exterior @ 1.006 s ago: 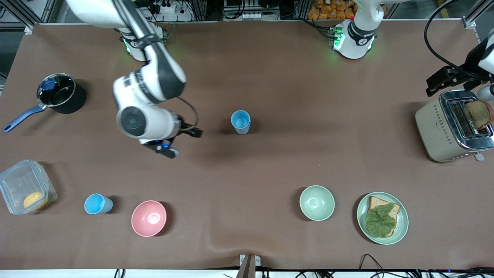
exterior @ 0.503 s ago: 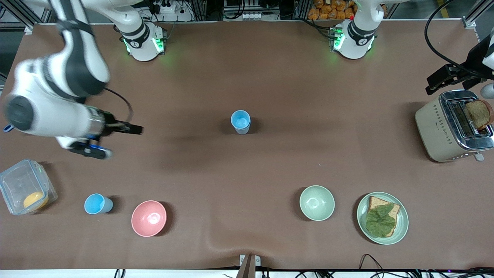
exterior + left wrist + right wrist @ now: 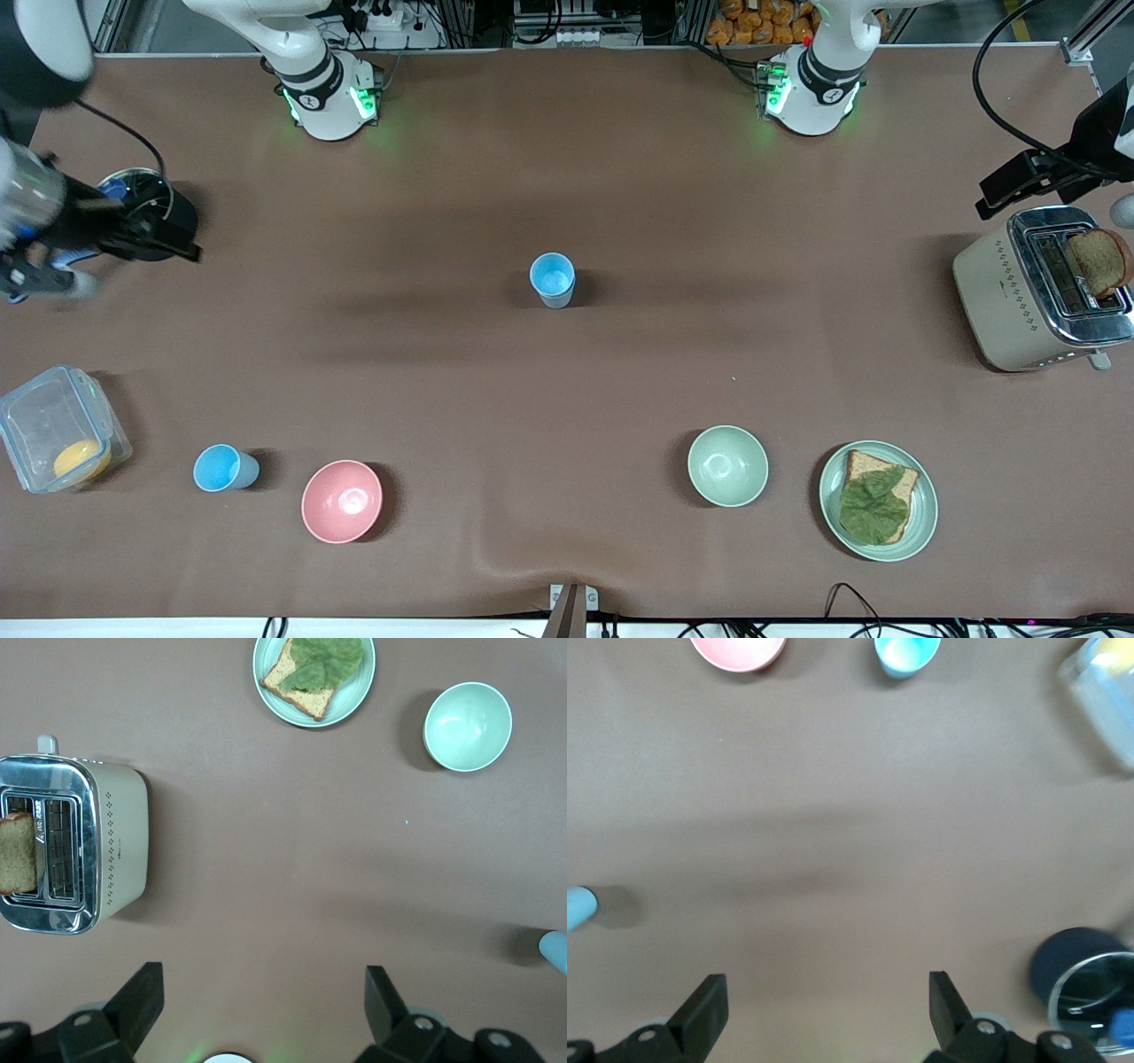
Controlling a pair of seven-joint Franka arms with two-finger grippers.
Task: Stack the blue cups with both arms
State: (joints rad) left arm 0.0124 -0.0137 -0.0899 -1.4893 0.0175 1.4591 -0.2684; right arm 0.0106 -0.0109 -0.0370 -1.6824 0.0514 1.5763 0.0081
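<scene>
One blue cup stands upright mid-table; its edge shows in the left wrist view and the right wrist view. The second blue cup stands near the front camera toward the right arm's end, beside the pink bowl; it also shows in the right wrist view. My right gripper is up over the table beside the pot, open and empty. My left gripper is up over the table beside the toaster, open and empty. Both are well apart from the cups.
A dark pot and a clear box with something orange sit at the right arm's end. A green bowl, a plate with bread and lettuce, and a toaster holding toast sit toward the left arm's end.
My right arm has swung from near the middle cup toward its own end of the table, to over the table beside the pot. The left arm has barely moved. The cups have not moved.
</scene>
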